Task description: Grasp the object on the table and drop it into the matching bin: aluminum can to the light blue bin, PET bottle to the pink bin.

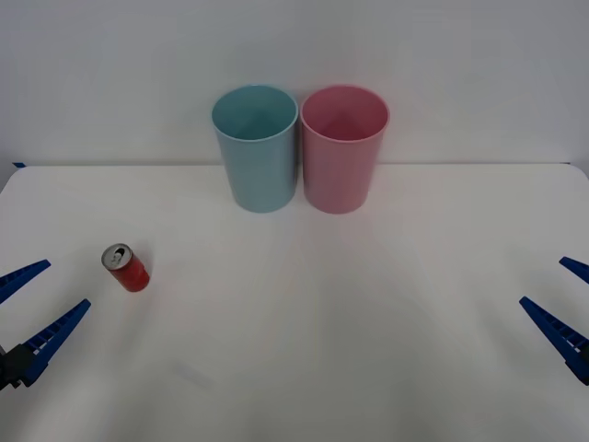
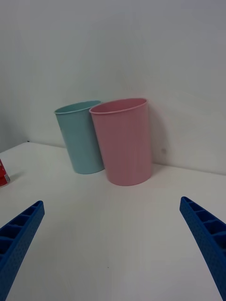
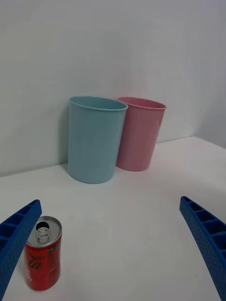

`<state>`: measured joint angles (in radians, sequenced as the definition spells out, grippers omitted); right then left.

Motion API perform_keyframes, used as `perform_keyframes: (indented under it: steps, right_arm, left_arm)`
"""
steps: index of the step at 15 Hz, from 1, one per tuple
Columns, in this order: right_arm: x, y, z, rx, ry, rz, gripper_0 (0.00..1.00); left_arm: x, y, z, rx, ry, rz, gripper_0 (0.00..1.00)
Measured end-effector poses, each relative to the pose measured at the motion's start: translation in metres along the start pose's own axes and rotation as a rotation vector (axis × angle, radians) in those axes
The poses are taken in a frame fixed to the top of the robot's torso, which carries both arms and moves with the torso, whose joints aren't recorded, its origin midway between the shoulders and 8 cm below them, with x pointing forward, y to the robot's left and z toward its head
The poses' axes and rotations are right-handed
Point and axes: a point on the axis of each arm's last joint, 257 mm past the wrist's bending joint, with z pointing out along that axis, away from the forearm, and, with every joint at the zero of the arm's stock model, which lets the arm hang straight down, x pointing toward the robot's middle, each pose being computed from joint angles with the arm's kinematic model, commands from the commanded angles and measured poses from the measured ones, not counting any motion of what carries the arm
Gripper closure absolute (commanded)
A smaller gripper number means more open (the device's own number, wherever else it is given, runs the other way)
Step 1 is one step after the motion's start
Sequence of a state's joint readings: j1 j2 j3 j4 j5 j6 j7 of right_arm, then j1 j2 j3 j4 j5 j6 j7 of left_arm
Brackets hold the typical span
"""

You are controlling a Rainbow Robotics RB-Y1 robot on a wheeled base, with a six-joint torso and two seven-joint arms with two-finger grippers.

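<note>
The left hand (image 1: pixel 26 311) is raised at the near left corner of the wide plain white counter (image 1: pixel 368 322), its blue ribbed fingers spread wide and holding nothing, and it is the closer of the two to the work: the small red aluminium drink can with a silver top and pull tab (image 1: pixel 126 267) stands upright on the counter just ahead of it and a little toward the middle. From the left wrist view the can (image 3: pixel 43 258) sits close in front of one finger (image 3: pixel 16 235) instead of centred in the gap, so I judge the hand would have to shift sideways before closing. The wide spread suits that approach, leaving room to straddle the can's round body. The right hand (image 1: pixel 571 308) waits at the near right edge, likewise fully open and empty, well apart from the can, and looks parked. At the far side of the counter, against the pale wall, the tall round light blue plastic bin (image 1: pixel 256 147) and the tall round pink plastic bin (image 1: pixel 342 147) stand upright, touching or nearly so, the blue one on the robot's left. That puts the can's proper bin on the same side as the nearer arm. The grasp has not yet begun.
</note>
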<state>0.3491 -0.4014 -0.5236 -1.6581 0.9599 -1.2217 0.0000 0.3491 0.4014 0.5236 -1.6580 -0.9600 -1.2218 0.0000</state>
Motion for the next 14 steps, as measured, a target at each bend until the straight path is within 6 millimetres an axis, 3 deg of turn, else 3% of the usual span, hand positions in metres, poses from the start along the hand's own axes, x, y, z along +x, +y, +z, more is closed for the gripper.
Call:
perform_keyframes:
  steps: [10, 14]
  right_arm:
    - [0.0, 0.0, 0.0, 0.0, 0.0, 0.0, 0.0]
    - [0.0, 0.0, 0.0, 0.0, 0.0, 0.0, 0.0]
  left_arm:
    - [0.011, 0.007, -0.008, -0.055, -0.012, -0.046, 0.0]
    - [0.029, 0.019, -0.019, -0.138, 0.025, -0.054, 0.0]
